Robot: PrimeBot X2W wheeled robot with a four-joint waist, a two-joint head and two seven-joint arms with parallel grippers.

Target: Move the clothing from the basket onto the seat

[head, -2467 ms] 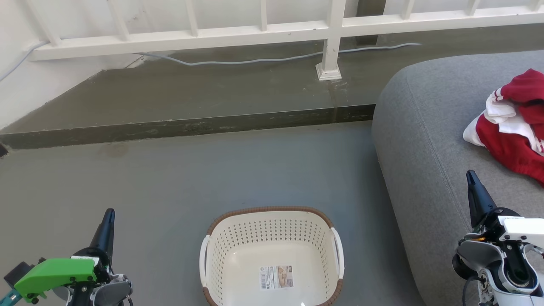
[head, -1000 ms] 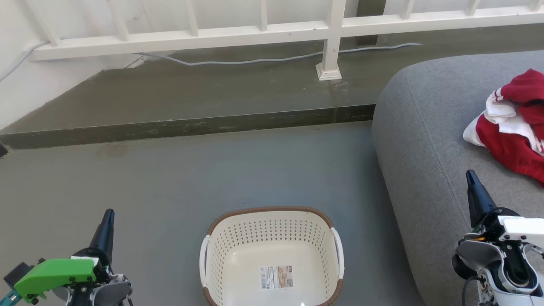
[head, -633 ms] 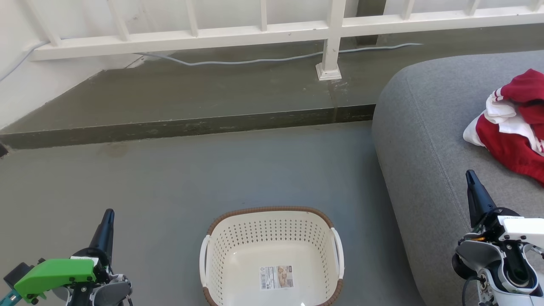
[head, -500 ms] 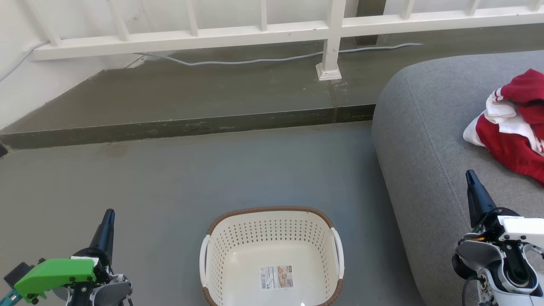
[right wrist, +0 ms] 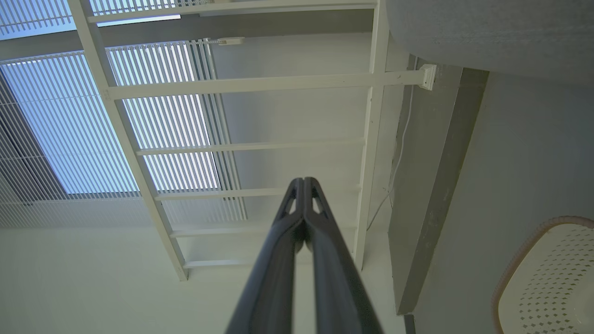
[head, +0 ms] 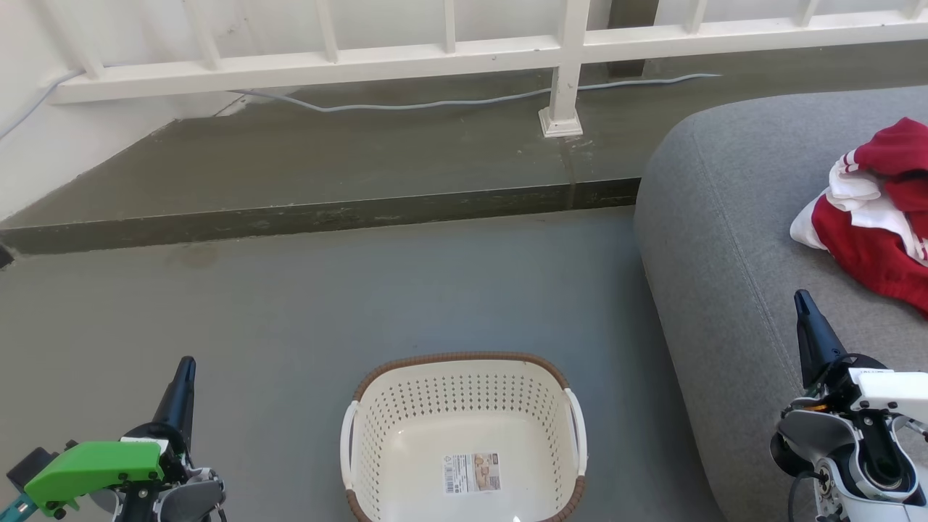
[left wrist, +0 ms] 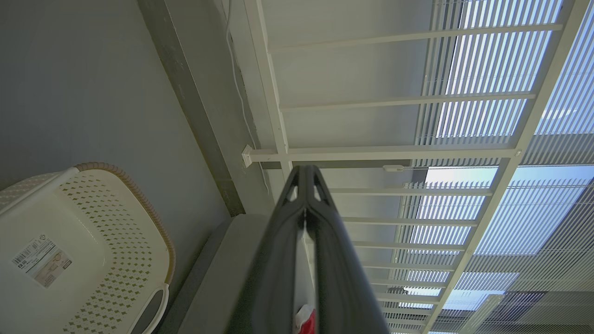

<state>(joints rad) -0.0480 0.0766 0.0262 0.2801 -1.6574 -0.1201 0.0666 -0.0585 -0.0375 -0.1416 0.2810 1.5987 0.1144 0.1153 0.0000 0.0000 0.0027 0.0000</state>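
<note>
The cream perforated basket [head: 464,435] stands on the floor at the bottom centre, with a label sticker on its bare bottom and no garment in it. The red and white clothing [head: 873,217] lies bunched on the grey seat [head: 732,239] at the right. My left gripper [head: 185,364] is at the lower left, shut and holding nothing, left of the basket. My right gripper [head: 801,299] is at the lower right over the seat's front part, shut and holding nothing, below the clothing. The left wrist view has the basket [left wrist: 83,250] and shut fingers [left wrist: 306,172]; the right wrist view has shut fingers [right wrist: 304,182].
A raised concrete step [head: 304,217] crosses the floor beyond the basket. A white railing [head: 449,54] with a post [head: 562,109] runs along the back, and a grey cable [head: 435,103] lies at its foot. Grey floor [head: 290,304] spreads between step and basket.
</note>
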